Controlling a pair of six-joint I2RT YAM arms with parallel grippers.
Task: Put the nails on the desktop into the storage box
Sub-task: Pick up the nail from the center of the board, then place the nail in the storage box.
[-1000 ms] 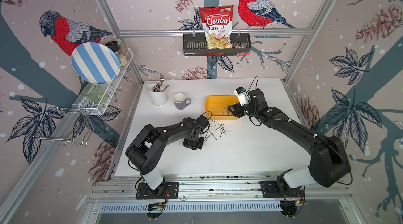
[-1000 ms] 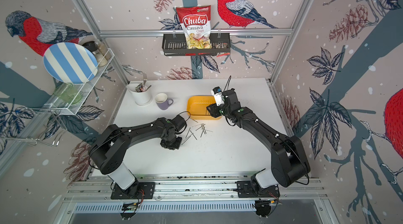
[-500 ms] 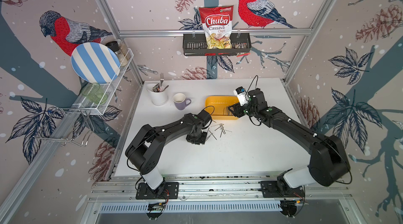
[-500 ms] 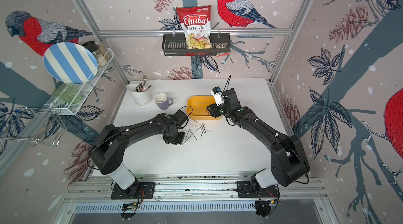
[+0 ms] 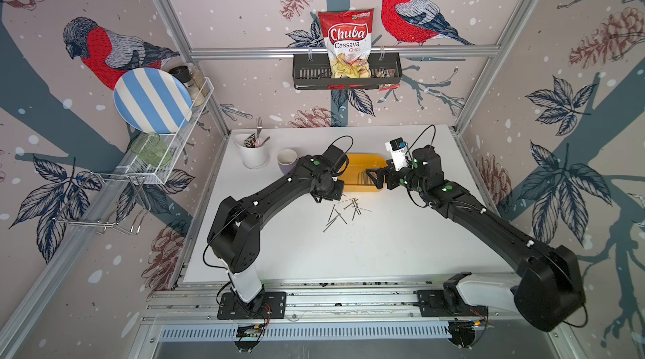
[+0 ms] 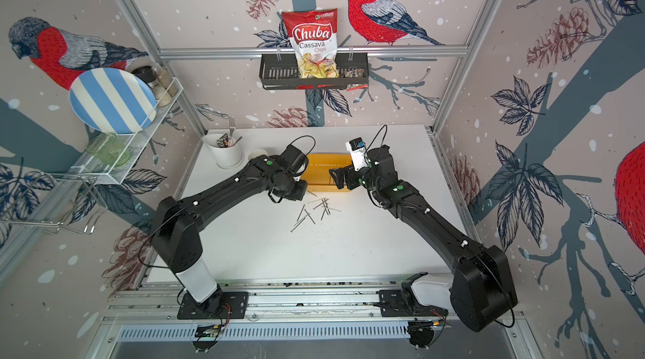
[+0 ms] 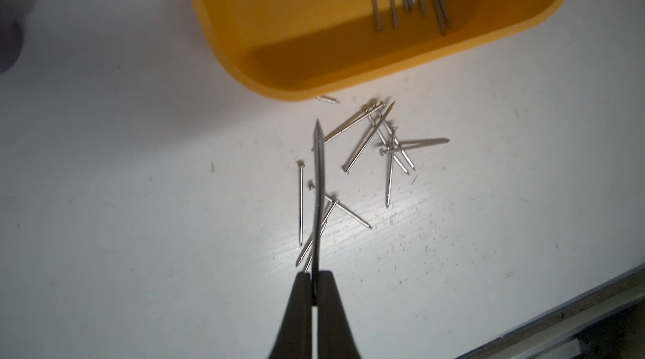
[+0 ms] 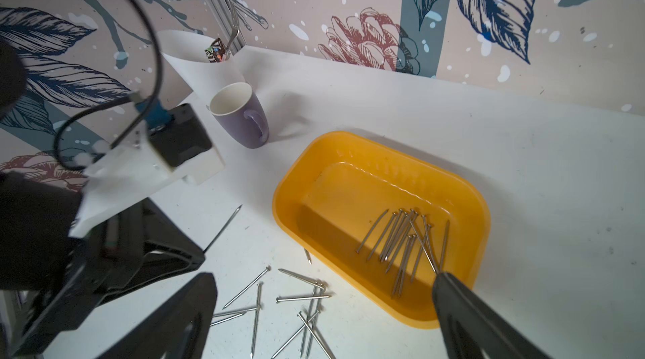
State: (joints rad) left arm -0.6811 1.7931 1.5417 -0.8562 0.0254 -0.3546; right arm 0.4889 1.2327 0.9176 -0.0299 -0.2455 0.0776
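left gripper (image 7: 317, 287) pinched tight on one nail (image 7: 318, 172) at lower middle of the left wrist view, right gripper (image 8: 323, 280) spread wide, one finger over the storage box (image 8: 349, 140), loose nails (image 5: 343, 212) on the desktop (image 5: 384, 245) mid-frame just below the box, more nails (image 8: 401, 242) lying inside it
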